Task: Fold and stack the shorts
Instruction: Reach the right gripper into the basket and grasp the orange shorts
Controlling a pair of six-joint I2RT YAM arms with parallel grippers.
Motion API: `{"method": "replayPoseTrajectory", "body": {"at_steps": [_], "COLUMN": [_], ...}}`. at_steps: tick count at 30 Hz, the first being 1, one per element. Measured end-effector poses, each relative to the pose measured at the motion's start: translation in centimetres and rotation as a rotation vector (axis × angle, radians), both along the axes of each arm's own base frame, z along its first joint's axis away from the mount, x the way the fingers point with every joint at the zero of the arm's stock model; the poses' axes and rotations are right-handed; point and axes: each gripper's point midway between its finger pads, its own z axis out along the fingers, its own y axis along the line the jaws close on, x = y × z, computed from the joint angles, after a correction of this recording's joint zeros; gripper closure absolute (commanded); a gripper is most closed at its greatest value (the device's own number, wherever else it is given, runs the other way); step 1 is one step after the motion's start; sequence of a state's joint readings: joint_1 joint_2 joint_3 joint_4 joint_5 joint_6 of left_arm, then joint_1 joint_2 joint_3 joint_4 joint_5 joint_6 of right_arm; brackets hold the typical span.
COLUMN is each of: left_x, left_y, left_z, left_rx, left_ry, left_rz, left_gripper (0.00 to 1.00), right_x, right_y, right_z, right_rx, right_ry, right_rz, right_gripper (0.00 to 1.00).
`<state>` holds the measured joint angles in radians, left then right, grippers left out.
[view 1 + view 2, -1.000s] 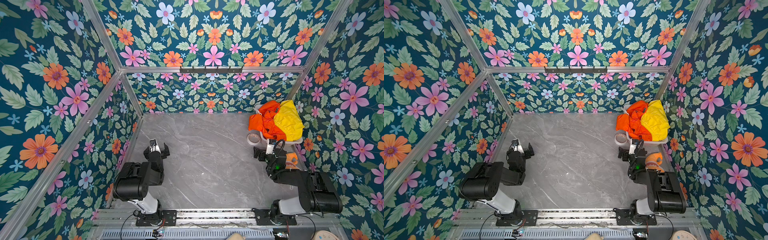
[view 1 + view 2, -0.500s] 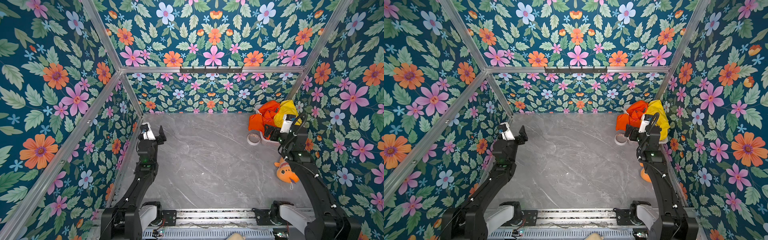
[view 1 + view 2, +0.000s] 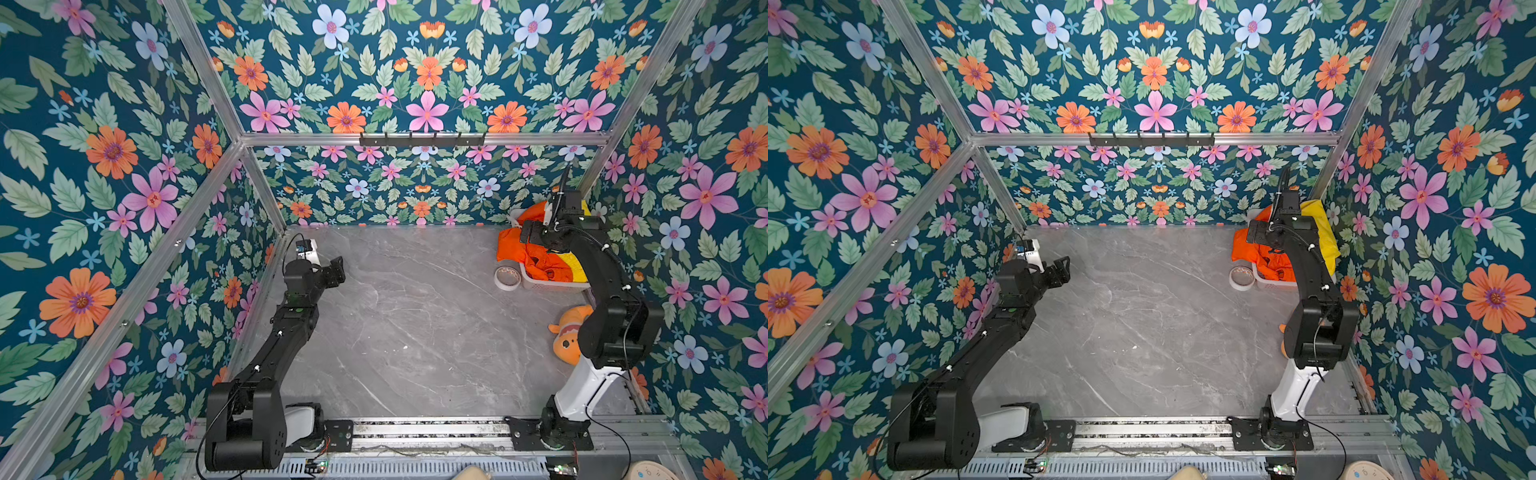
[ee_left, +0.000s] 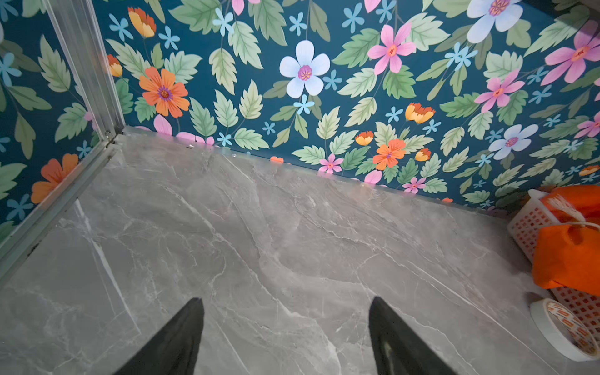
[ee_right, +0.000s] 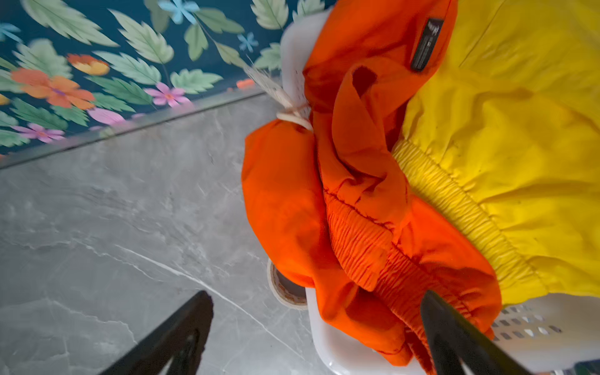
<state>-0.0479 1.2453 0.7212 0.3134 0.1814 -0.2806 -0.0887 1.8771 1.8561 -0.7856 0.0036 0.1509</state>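
At the far right corner of the grey marbled table [image 3: 415,332], a white perforated basket [image 3: 540,284] holds both pairs of shorts, crumpled together and unfolded; the orange shorts [image 5: 292,211] spill over the rim on the side toward the middle of the table, and the yellow shorts [image 5: 519,146] lie heaped against them on the side nearer the right wall. A whitish drawstring [image 5: 285,104] with a frayed end hangs over the basket's edge from the orange fabric; a small dark label [image 5: 425,45] shows on that same pair.

Above the basket hangs the right gripper [image 5: 315,295], its jaws spread wide and clamped on nothing; one of its fingers [image 5: 454,337] crosses in front of the orange elastic waistband, the other is over bare marble (whether the first actually touches the cloth cannot be told from this angle).

Well apart from the basket, the left gripper [image 4: 285,302] is raised over the left side of the table, close to the left wall; its jaws are also apart, with only bare tabletop showing between them.

A roll of tape [image 3: 507,277] lies flat on the table just beside the basket; an orange plush fish [image 3: 567,336] lies by the right wall, nearer the robot's base, partly hidden behind the right arm.
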Motion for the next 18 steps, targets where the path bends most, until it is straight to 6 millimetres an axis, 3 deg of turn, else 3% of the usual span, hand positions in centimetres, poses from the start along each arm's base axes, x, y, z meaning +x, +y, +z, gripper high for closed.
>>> {"method": "replayPoseTrajectory", "body": {"at_steps": [6, 12, 15, 18], "left_x": [-0.3, -0.6, -0.5, -0.5], "left_y": [0.0, 0.0, 0.0, 0.0], "left_z": [-0.8, -0.9, -0.8, -0.8], "left_rx": [-0.008, -0.026, -0.029, -0.029], "left_ry": [0.017, 0.008, 0.000, 0.000], "left_rz": [0.000, 0.009, 0.011, 0.011], "left_gripper": [0.19, 0.19, 0.19, 0.19], "right_x": [2.3, 3.6, 4.0, 4.1], "right_y": [-2.5, -2.6, -2.7, -2.7], "right_z": [-3.4, -6.3, -8.0, -9.2], "right_rx": [0.023, 0.077, 0.096, 0.119], "right_ry": [0.092, 0.151, 0.183, 0.203], "right_rz": [-0.071, -0.096, -0.115, -0.131], "right_gripper": [0.01, 0.10, 0.26, 0.56]}}
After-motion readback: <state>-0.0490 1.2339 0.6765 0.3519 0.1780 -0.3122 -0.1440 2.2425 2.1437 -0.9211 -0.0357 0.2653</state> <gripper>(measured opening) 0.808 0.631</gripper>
